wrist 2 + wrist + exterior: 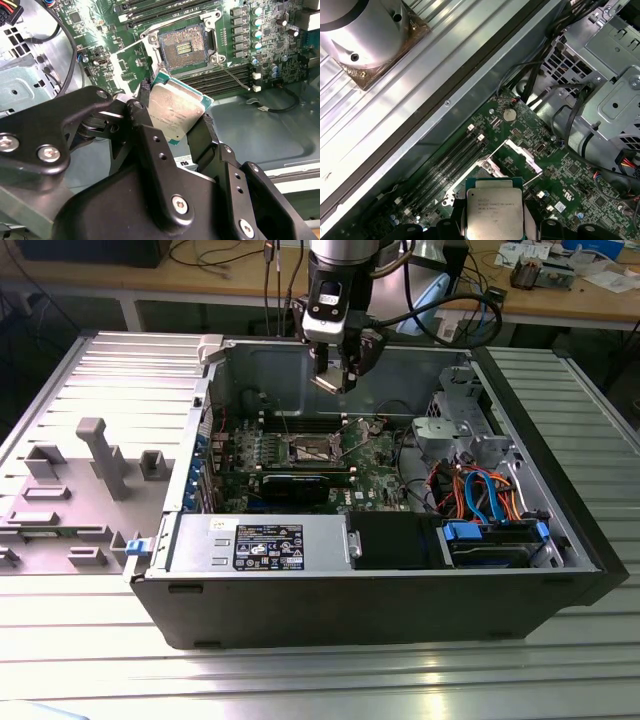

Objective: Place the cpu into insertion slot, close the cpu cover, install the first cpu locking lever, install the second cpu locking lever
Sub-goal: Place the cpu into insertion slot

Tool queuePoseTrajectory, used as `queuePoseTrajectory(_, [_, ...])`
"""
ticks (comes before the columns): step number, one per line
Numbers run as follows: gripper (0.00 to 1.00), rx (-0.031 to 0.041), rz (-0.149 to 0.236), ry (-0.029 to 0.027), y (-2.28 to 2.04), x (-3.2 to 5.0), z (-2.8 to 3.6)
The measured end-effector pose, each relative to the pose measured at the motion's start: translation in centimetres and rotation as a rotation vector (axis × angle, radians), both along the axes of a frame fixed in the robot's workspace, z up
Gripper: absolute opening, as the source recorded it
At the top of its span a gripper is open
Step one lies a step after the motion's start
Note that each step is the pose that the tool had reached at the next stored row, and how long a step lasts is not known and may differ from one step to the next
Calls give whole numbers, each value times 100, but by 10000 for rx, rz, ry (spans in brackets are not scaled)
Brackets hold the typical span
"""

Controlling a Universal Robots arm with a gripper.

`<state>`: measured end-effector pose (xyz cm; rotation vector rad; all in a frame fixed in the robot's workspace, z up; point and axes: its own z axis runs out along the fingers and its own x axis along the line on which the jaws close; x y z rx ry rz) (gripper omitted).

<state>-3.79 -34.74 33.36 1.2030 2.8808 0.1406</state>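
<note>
Black fingers (150,142) of the tool (174,114) loom closest in the second wrist view, clamped on opposite edges of the cpu (172,102). The chip's silvery-grey top faces the camera and its green rim shows at the corners. It hangs above the motherboard (100,60), apart from the open insertion slot (185,47), where the contact field lies bare.

In the first wrist view the cpu (495,212) sits gripped between the fingers, with the cpu cover (522,152) raised off the slot just beyond it.

In the exterior view the tool (335,375) hovers at upper centre of the frame, over the open computer case (350,610). It is well above the insertion slot (310,448) at the middle of the board. The cpu cover (357,430) stands up beside the slot, on the exterior view's right. The case rests on a ribbed metal desk (300,680).
</note>
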Motion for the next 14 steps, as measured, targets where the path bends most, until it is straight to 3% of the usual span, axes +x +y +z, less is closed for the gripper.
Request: queuePoseTrajectory(14, [55, 1, -282, -1, 0, 0, -1])
